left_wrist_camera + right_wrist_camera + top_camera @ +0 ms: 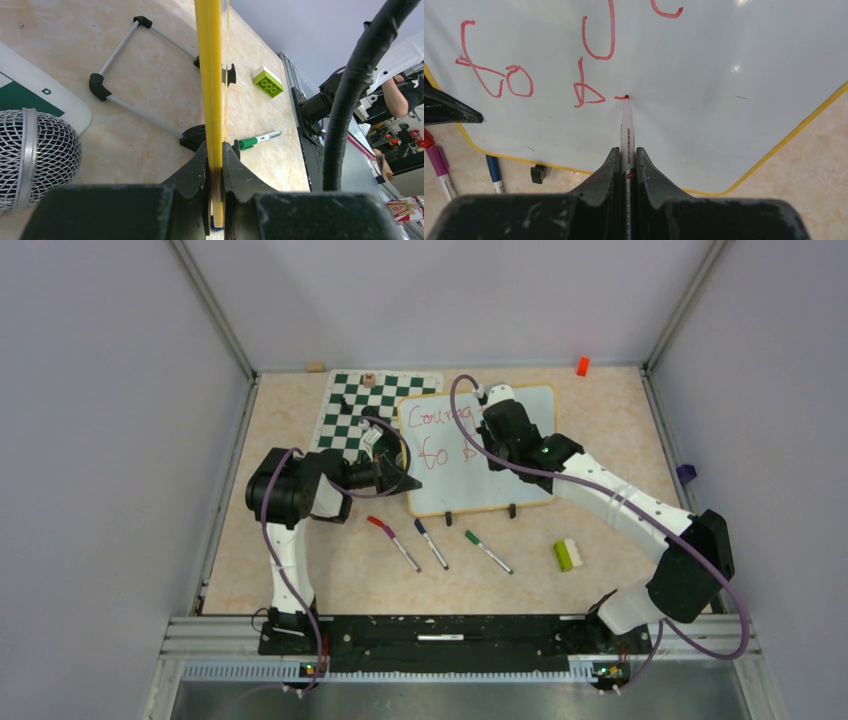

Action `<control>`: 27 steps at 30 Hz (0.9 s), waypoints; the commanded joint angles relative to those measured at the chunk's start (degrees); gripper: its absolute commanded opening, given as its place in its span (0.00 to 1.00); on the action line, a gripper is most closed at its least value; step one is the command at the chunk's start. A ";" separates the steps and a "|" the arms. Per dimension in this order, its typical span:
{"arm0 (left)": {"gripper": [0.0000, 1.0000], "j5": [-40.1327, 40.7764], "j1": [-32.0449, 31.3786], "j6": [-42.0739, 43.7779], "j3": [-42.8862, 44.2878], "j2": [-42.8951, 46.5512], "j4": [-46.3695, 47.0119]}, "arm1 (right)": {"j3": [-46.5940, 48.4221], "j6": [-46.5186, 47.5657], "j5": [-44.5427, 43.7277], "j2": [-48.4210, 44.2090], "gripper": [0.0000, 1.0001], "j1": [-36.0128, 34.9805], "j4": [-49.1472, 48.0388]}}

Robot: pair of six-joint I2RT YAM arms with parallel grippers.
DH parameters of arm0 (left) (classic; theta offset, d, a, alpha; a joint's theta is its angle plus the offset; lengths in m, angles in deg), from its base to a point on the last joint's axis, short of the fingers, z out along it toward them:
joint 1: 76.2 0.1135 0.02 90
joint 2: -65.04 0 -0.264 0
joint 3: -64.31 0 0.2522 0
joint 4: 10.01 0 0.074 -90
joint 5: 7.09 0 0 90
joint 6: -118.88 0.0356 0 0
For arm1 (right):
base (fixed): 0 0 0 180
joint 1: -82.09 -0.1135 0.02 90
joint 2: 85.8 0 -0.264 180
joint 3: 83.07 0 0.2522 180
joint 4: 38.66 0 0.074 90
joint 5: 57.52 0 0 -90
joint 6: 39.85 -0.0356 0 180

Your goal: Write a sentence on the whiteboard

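While pinching rounded yellow rim (209, 60) of glossy whiteboard (734, 125) in left gripper (215, 148), presses slim red-tipped marker (626, 125), clamped in right gripper (626, 152), onto it.

beige table (600, 420) | chess mat (340, 420) | red marker (395, 544) | blue marker (432, 545) | green marker (489, 552) | lime brick (568, 555)

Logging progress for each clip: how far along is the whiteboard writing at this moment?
Done: the sentence has a first line, partly hidden by the right arm, then "to b" on the whiteboard. In hand: the right gripper holds the red marker, tip on the board, starting another stroke; the left gripper clamps the yellow rim. Left: the remaining words; space below is blank.
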 commanded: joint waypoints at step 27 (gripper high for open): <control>0.00 -1.33 0.18 3.29 -0.11 1.50 5.90 | 0.40 -0.27 -2.44 -1.03 0.00 2.46 0.36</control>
